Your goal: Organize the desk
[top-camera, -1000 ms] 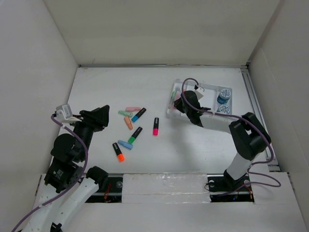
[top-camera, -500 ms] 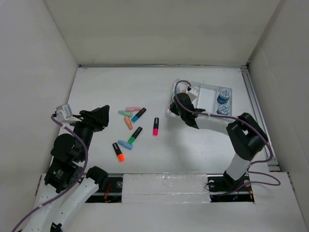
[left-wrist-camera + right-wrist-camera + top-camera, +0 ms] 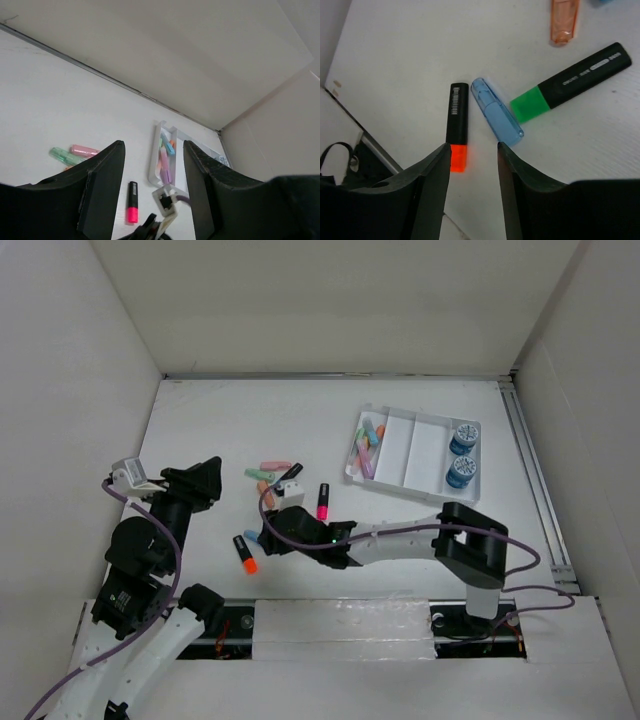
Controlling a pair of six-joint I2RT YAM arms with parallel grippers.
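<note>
Right gripper (image 3: 472, 160), spread and empty, has swung from the tray (image 3: 425, 445) at upper right to the orange marker (image 3: 457, 125) lower left on the table (image 3: 200, 420), likely the next pickup. Left gripper (image 3: 152, 150) spread too.

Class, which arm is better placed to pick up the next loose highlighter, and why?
Right. The right gripper hangs, jaws open, over the blue highlighter and orange-tipped marker; the left gripper sits off to the side.
</note>
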